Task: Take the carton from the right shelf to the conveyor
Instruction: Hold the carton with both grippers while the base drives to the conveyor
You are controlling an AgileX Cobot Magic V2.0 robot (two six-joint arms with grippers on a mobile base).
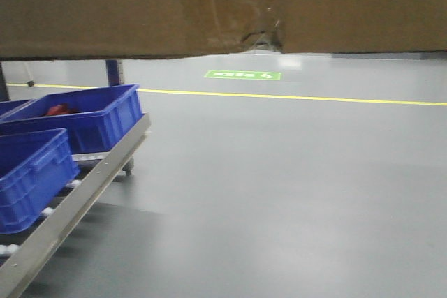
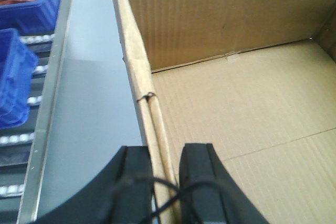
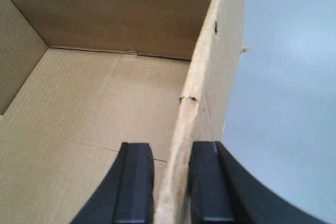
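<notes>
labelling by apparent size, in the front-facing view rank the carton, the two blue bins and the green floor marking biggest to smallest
1. carton, spanning the top, though nearest the camera
2. far blue bin and near blue bin: look alike, near one cropped, so unranked
3. green floor marking

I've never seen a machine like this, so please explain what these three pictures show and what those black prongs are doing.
This is a two-armed robot. The front camera looks out under the carton, which hangs above the grey floor. Blue bins sit on a metal roller rack at left. The other two cameras ride on the wrists and look down into the open, empty carton. The left gripper pinches its left wall and the right gripper its right wall, so both arms carry it together.
</notes>
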